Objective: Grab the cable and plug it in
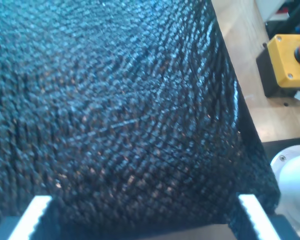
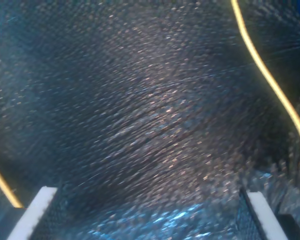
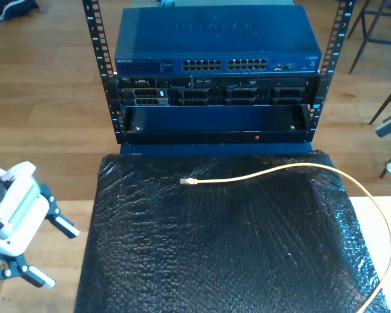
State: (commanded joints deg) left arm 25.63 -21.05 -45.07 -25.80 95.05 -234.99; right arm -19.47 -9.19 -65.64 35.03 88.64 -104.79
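Cable (image 3: 293, 168) cut off at the exterior view's lower right edge; switch ports (image 3: 225, 64) too small to tell apart.

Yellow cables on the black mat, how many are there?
1: the cable lies across the black mat, plug toward the exterior view's left, and trails off the mat's right edge. Its far end is out of frame.

We see even, bright light; the black mat (image 3: 215, 248) glints with small highlights, and the second wrist view is motion-blurred.
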